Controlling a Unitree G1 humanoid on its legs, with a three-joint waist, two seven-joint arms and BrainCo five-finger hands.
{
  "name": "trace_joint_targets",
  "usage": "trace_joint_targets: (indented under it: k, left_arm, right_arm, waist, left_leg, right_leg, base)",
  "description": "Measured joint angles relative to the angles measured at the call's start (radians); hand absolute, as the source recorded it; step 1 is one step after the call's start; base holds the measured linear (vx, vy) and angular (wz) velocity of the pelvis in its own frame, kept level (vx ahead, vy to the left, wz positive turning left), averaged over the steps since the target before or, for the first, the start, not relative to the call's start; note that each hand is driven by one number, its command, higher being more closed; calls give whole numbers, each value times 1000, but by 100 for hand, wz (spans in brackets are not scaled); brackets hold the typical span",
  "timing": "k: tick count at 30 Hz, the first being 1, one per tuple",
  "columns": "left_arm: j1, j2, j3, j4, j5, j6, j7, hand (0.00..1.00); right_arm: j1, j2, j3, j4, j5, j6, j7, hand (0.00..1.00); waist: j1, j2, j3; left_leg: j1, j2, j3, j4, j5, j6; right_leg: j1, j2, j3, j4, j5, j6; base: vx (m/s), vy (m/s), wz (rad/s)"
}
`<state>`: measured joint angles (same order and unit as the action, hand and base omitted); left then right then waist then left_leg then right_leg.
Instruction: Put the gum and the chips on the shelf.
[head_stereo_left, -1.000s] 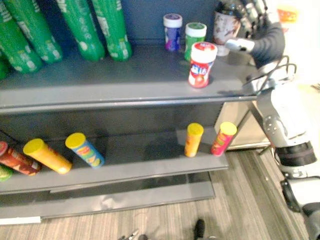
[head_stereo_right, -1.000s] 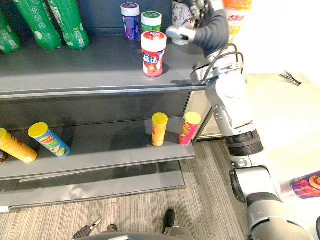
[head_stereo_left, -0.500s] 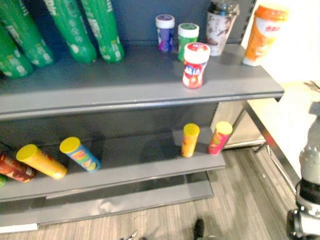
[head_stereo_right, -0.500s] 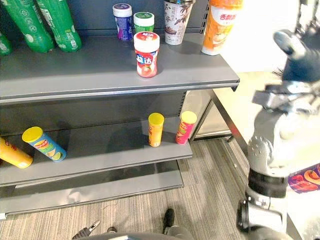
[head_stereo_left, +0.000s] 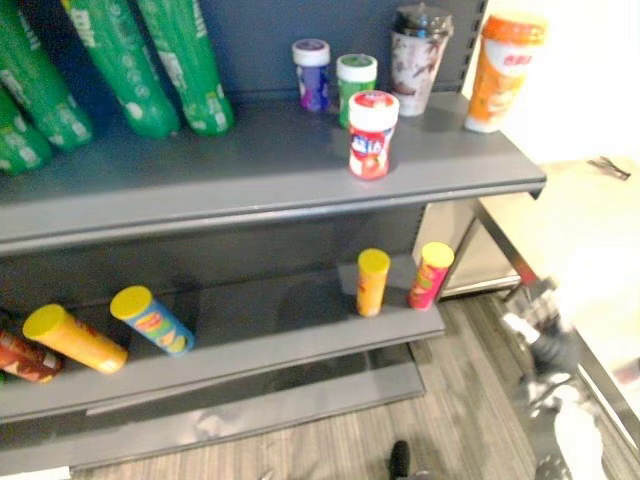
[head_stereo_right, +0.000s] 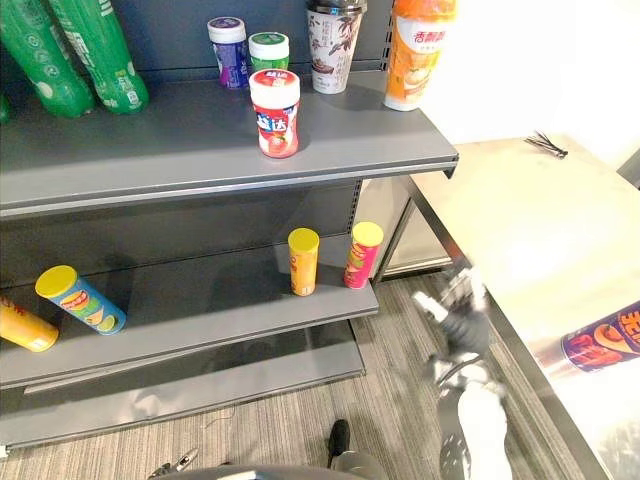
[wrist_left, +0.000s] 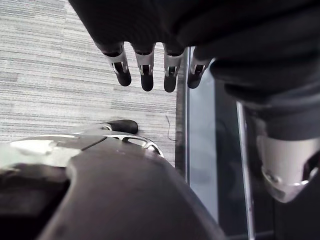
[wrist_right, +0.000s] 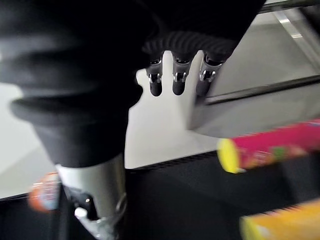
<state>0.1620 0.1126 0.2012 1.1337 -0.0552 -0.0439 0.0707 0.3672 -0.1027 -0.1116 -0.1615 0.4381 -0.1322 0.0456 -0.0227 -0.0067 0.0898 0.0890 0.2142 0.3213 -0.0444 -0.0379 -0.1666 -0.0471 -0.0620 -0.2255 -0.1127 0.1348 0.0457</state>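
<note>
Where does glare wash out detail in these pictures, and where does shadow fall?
Left eye view: glare whitens the table right of the top shelf. Right eye view: same glare there; that shelf shades the back of the lower shelf.

Print shows on the red-lidded gum jar (head_stereo_right: 274, 112), the orange cup (head_stereo_right: 413, 55) and the chips can (head_stereo_right: 603, 338) lying on the table (head_stereo_right: 520, 220); the large characters on the jar and the cup read clearly

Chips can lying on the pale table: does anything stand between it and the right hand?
Nothing visible stands between. The right hand hangs beside the dark edge of the table; bare tabletop separates that edge from the chips can.
</note>
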Motion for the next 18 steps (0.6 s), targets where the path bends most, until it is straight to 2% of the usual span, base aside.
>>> trace_joint_targets:
  k: [4, 6, 9, 16, 18]
  left_arm:
    - [-1, -2, -8, 0, 1, -2, -8, 0]
    - [-2, -2, -15, 0, 2, -2, -10, 0]
    - [-2, -1, -24, 0, 2, -2, -22, 0]
    - [-2, 1, -47, 0, -3, -3, -30, 0]
    - [-1, 1, -47, 0, -11, -9, -30, 0]
  right_arm:
    - [18, 2, 18, 211, -7, 28, 60, 0]
    - [-10, 2, 10, 382, -7, 43, 75, 0]
    - [-43, 2, -2, 608, -8, 67, 72, 0]
    - [-107, 4, -57, 895, -10, 76, 45, 0]
    - [-110, 4, -59, 933, -87, 73, 23, 0]
  waist:
    - [1, 14, -8]
    - [2, 14, -9]
    - [3, 16, -10]
    - [5, 23, -13]
    - [6, 24, -13]
  left_leg:
    - [0, -8, -1, 3, -4, 3]
    - [0, -10, -2, 6, -6, 5]
    - [1, -12, -4, 13, -13, 6]
    - [2, -17, -6, 13, -15, 8]
    - [2, -17, -6, 12, -16, 8]
  right_leg:
    - [2, -9, 0, 0, 0, 3]
    - [4, -12, -1, 0, 0, 5]
    - [10, -15, -2, 0, -2, 8]
    - [15, -21, -10, 0, -4, 11]
    - [16, -22, -10, 0, -4, 11]
  base:
    - [23, 27, 1]
    - [0, 0, 0]
    - [18, 15, 2]
    - [12, 8, 3]
    - [0, 0, 0]
